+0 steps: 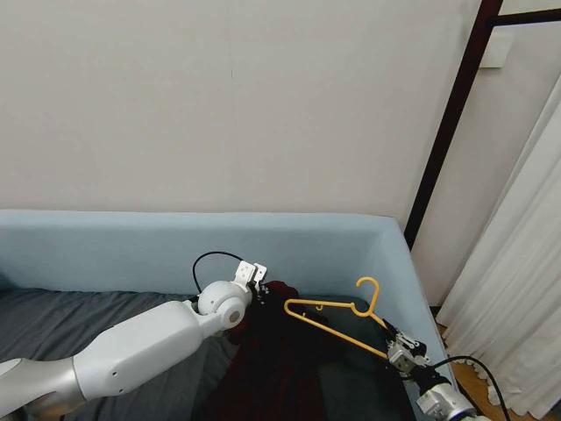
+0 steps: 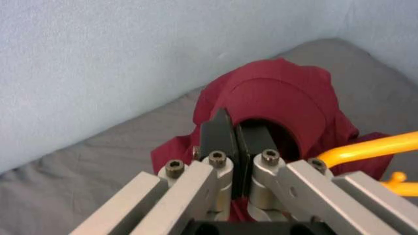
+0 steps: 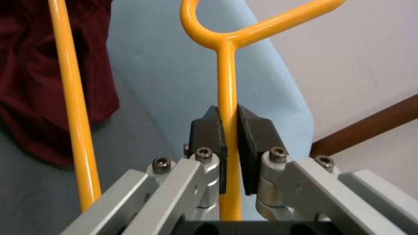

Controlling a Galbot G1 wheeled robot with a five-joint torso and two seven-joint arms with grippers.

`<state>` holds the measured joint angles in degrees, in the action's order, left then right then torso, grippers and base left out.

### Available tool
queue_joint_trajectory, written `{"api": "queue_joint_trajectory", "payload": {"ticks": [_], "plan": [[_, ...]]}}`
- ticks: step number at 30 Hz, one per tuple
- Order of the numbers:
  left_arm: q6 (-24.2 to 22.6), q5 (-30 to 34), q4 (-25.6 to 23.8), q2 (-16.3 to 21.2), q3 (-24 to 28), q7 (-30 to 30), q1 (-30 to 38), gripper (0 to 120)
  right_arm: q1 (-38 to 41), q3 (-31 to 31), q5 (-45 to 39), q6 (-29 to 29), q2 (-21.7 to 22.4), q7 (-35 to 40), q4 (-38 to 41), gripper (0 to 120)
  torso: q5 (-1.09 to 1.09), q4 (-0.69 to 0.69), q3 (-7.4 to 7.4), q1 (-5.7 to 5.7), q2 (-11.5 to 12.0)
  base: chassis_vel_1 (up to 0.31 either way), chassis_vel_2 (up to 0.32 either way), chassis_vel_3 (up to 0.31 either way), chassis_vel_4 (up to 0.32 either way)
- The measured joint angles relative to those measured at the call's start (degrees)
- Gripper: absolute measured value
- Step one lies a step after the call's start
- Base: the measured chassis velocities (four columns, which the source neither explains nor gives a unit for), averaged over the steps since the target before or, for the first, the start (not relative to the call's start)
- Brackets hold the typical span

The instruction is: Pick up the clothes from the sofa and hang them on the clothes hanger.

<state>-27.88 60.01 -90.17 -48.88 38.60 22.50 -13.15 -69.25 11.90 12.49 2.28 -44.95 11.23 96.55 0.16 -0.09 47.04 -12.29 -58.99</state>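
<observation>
Using right gripper, clenching hanger shoulder at sofa's right corner; with left gripper, pinching garment, risking shallow pinch slipping.

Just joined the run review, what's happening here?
The left gripper has its fingers closed at the collar of the red garment on the sofa. The right gripper clamps the yellow hanger by its shoulder beside the hook, close to the garment. The garment is not on the hanger yet.
</observation>
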Motion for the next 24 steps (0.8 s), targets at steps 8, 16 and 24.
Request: {"api": "queue_joint_trajectory", "payload": {"ticks": [8,16,24], "plan": [[-4.29,9.07,-0.21,-3.48,1.17,7.38,3.1,0,-4.62,0.58,3.45,1.35,-1.4,0.02,2.36,5,-0.01,-0.01,0.0,0.0,0.0,0.0,0.0,0.0,0.0],[-4.85,14.03,-0.9,-5.2,0.79,11.23,4.23,0,-4.23,-1.67,3.81,0.89,-4.46,1.21,1.47,5,-0.01,0.01,0.01,0.0,0.0,0.0,0.0,0.0,0.0],[-5.48,16.89,-2.69,-5.84,0.38,15.79,4.29,0,-2.65,-4.41,1.8,-2.51,-7.83,3.27,1.11,5,-0.01,0.01,0.01,0.0,0.0,0.0,0.0,0.0,0.0]]}}
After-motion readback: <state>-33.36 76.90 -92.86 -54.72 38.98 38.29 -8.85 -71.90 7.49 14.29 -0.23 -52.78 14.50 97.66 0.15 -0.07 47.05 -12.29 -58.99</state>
